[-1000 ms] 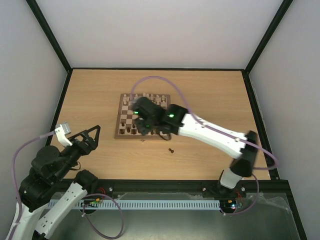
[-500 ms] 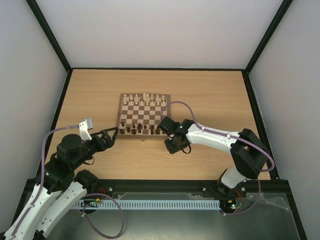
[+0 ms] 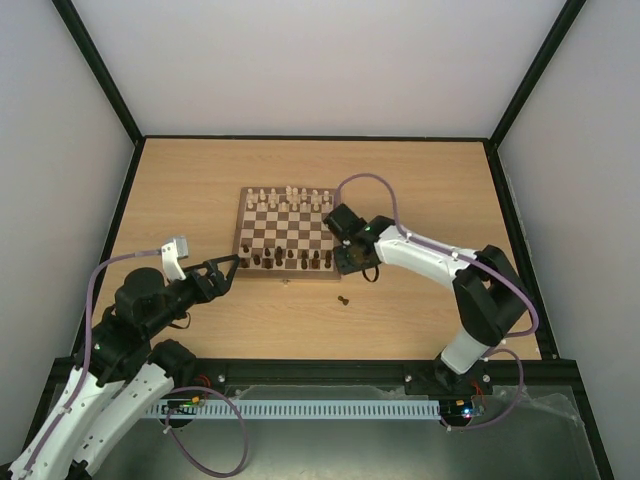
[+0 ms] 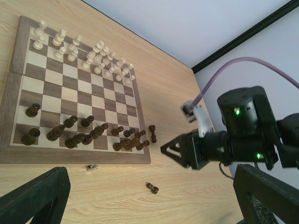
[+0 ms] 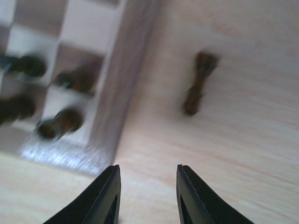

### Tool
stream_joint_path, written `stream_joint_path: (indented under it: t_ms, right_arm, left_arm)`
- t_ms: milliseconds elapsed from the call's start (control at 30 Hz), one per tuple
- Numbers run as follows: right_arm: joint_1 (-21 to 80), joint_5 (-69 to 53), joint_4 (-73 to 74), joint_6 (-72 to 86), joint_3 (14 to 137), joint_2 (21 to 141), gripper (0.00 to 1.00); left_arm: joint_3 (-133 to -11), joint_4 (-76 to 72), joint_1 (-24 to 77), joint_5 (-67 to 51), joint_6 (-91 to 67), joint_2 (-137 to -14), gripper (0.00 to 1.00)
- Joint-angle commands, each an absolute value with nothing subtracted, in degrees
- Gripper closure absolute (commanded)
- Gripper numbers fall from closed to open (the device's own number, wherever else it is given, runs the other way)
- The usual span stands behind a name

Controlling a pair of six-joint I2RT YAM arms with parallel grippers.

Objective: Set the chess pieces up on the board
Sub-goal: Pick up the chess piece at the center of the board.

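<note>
The chessboard (image 4: 74, 156) is sitting in the middle of the light wooden surface (image 3: 420, 180). The cream-white chessmen (image 3: 290, 196) are standing along its two far rows. Most of the dark chess pieces (image 4: 84, 136) are standing on the two near rows, spread unevenly and crowding toward the near right corner.

Two dark pieces are sitting off the board. A loose dark pawn (image 3: 343, 300) is resting on the bare wood nearer than the board's right corner, apart from the frame. Another dark piece (image 4: 153, 133) is sitting just beside the board's right edge. The right wrist view is showing it too blurred to tell what kind it is.

The right arm's fingers (image 5: 105, 198) are hovering at the board's near right corner, pointing down at the wood beside the frame. They are standing a little apart with only bare wood showing between them, so they are gripping nothing. The blurred piece is lying beyond their tips, not between them. A purple cable (image 3: 365, 185) is arching over the board's far right corner from this arm.

The left arm's fingers (image 4: 35, 196) are standing wide open and holding nothing. They are pointing toward the board from the near left and hanging close to its near left corner.
</note>
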State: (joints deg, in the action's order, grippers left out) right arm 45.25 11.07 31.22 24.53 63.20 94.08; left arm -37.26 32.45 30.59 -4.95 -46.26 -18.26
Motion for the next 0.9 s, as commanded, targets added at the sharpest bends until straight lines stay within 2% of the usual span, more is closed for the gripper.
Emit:
stream_joint_path:
  t_ms: [0, 333, 867]
  right_arm:
    - [41.8, 14.7, 31.3, 27.6, 65.2, 94.9, 0.66]
    - [40.0, 15.3, 29.7, 28.3, 67.3, 103.7, 0.65]
    - [36.1, 13.6, 26.7, 26.6, 67.8, 107.8, 0.68]
  left_arm:
    - [-37.4, 31.3, 30.8, -5.4, -45.7, -18.6, 0.01]
    - [-37.5, 30.9, 30.8, -5.4, -44.6, -19.4, 0.01]
    - [-37.7, 30.8, 30.8, -4.8, -43.9, -20.5, 0.01]
